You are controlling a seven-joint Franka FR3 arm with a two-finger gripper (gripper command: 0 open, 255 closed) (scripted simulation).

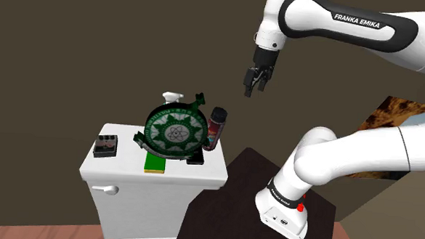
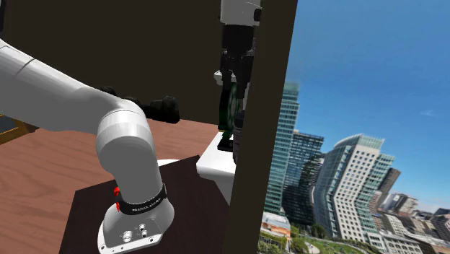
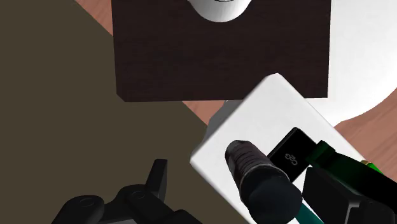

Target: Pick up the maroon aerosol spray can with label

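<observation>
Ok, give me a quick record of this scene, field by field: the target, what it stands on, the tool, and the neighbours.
target: maroon cylindrical spray can with a dark cap, upright
support: white toilet tank lid; the can stands near its edge at the shoulder view's right
tool: black two-finger tool, open, in the air above the can and toward the shoulder view's right, touching nothing
beside can: round green-and-white patterned disc in a dark frame, standing on edge
also on lid: small dark box; flat green block
held: nothing

The green disc (image 1: 176,130) seems to hide part of the spray can (image 1: 216,126).
</observation>
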